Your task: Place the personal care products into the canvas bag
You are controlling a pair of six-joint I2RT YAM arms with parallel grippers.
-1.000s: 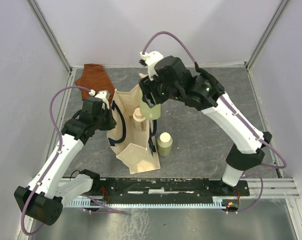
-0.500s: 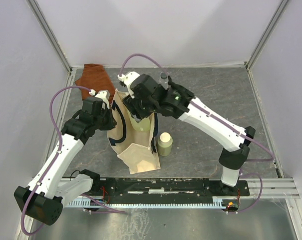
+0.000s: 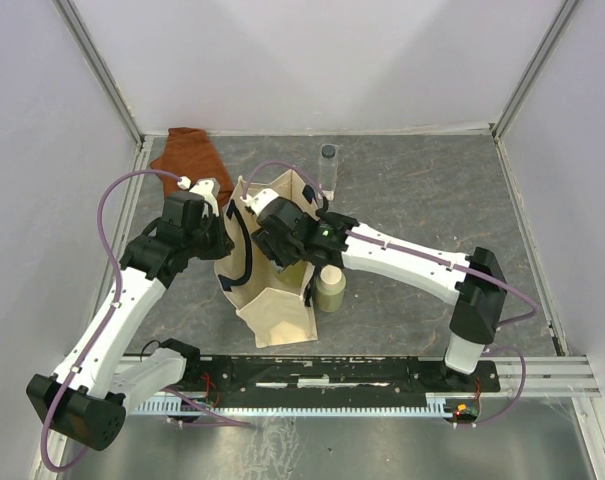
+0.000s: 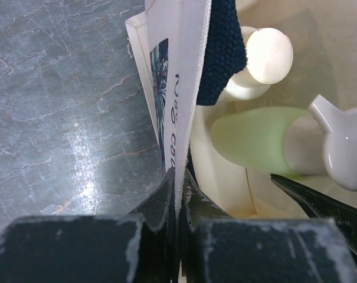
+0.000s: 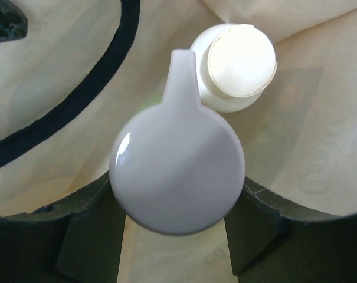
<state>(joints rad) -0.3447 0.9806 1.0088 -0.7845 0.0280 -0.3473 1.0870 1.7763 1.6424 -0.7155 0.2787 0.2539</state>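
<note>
Grey marbled table (image 3: 412, 190), both arms at the cream canvas bag (image 3: 272, 310)
The left gripper (image 4: 178, 191) pinches the bag's rim; the right gripper (image 5: 177, 233), down inside the mouth, clamps a pale green pump bottle (image 5: 177, 177) beside a cream bottle (image 5: 237, 65) already inside. A second green bottle (image 3: 330, 288) stands just beside the bag, a slim clear bottle (image 3: 328, 166) well behind
</note>
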